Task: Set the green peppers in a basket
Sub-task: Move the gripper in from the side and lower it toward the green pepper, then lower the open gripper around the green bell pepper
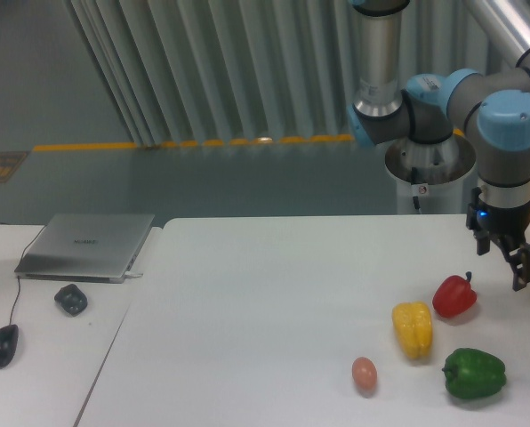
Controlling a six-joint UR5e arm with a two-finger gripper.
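Green pepper [474, 374] on white table [265, 302] before grey corrugated wall [203, 71]; hand [511, 263] apparently open, empty.

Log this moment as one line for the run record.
gripper: open, empty, above table right edge | green pepper: on table, untouched | red pepper, yellow pepper: nearby | basket: not visible

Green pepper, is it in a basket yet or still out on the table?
Out. The green pepper lies on the white table, near the yellow pepper; no basket shows in this view.
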